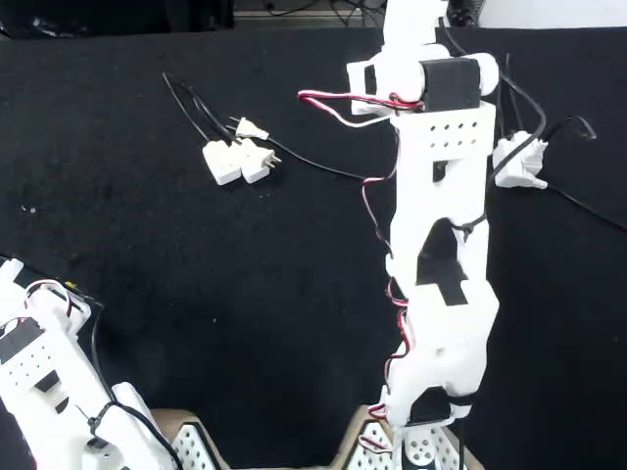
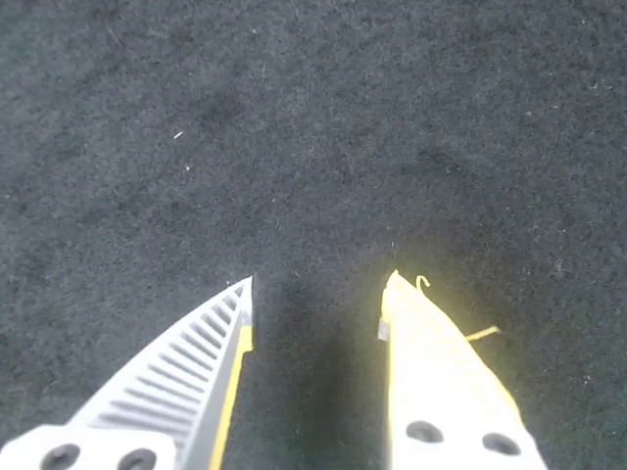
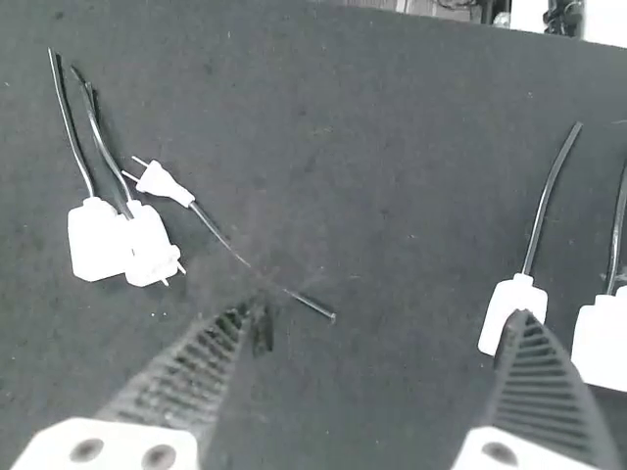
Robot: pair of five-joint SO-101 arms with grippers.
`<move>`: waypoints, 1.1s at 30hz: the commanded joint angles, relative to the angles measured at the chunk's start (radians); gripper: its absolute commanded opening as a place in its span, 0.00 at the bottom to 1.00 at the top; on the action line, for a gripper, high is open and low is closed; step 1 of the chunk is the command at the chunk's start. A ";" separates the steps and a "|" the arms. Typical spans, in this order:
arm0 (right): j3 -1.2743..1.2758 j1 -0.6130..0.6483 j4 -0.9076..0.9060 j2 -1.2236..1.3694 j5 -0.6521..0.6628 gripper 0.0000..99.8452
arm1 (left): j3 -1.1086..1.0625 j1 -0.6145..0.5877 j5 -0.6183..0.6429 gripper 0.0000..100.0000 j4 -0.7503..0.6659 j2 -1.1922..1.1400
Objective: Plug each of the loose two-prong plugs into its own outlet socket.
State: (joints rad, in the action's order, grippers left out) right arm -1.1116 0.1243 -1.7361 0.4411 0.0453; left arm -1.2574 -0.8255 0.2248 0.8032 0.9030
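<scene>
The fingers of the right gripper point(image 3: 383, 315) lie closest to the lens. They are spread wide with nothing between them. We read this as a ready posture: the jaws stand open above the black cloth point(image 3: 392, 117), between two groups of hardware, committed to neither.

To one side of the gap lies the small two-prong plug point(image 3: 162, 183), flat on the cloth with its prongs pointing away from the gripper. Its thin cord point(image 3: 217, 233) trails toward the nearer finger and ends free. Just beside the plug sits a pair of white blocks point(image 3: 98, 240), touching each other, each on a black cord. One block shows two short prongs, so we judge it a plug as well. We cannot tell whether its neighbour is a socket.

By the other finger lie two white pieces point(image 3: 505, 294), each on its own cord. Their faces are hidden, so we cannot tell plug from socket.

From above, the right arm point(image 1: 441, 245) stretches far across the table, which puts both groups within its reach.

The left gripper point(image 2: 318, 286) is also parted and empty, over bare cloth. The left arm point(image 1: 44, 377) is folded at the near corner, and we judge that this keeps it clear of the working arm.

No plug appears seated, so we judge that the task stands at choosing a first plug.
</scene>
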 commanded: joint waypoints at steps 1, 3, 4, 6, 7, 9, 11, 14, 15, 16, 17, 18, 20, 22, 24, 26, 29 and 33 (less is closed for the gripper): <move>0.031 0.046 -0.031 -0.077 -0.009 0.35 | 0.015 0.010 0.000 0.22 -0.014 0.017; 0.084 0.074 -0.031 -0.113 -0.014 0.35 | 0.015 0.010 0.000 0.22 -0.014 0.017; 0.116 0.089 -0.031 -0.139 -0.029 0.35 | 0.015 0.010 0.000 0.22 -0.014 0.017; 0.182 0.117 -0.026 -0.194 -0.037 0.35 | 0.015 0.010 0.000 0.22 -0.014 0.017; 0.211 0.126 -0.023 -0.223 -0.038 0.35 | 0.015 0.010 0.000 0.22 -0.014 0.017; 0.265 0.138 -0.008 -0.271 -0.037 0.35 | 0.016 0.010 0.000 0.22 -0.014 0.017; 0.326 0.143 0.031 -0.311 -0.037 0.35 | 0.016 0.010 0.000 0.22 -0.014 0.017; 0.449 0.143 0.109 -0.363 -0.038 0.35 | 0.016 0.010 0.000 0.22 -0.014 0.017; 0.495 0.144 0.138 -0.377 -0.040 0.35 | 0.016 0.010 0.000 0.22 -0.014 0.017; 0.541 0.146 0.167 -0.394 -0.040 0.35 | 0.016 0.010 0.000 0.22 -0.014 0.017; 0.590 0.155 0.199 -0.412 -0.037 0.35 | 0.016 0.010 0.000 0.22 -0.014 0.017; 0.642 0.163 0.230 -0.429 -0.035 0.35 | 0.016 0.010 0.000 0.22 -0.014 0.017; 0.746 0.181 0.298 -0.463 -0.034 0.35 | 0.016 0.010 0.000 0.22 -0.014 0.017; 0.842 0.198 0.368 -0.495 -0.034 0.35 | 0.015 0.010 0.000 0.22 -0.014 0.017; 0.931 0.209 0.442 -0.515 -0.034 0.35 | 0.007 0.010 0.000 0.22 -0.035 0.017; 1.013 0.215 0.509 -0.522 -0.034 0.35 | 0.005 0.010 0.000 0.22 -0.043 0.017; 1.147 0.233 0.615 -0.522 -0.038 0.35 | 0.005 0.010 0.000 0.22 -0.046 0.017; 1.313 0.278 0.778 -0.535 -0.032 0.35 | 0.005 0.010 0.000 0.22 -0.046 0.017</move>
State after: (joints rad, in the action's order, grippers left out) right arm 0.1327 0.3667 -1.0702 -0.0284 0.0100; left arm -1.2574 -0.8255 0.2248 0.7710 0.9030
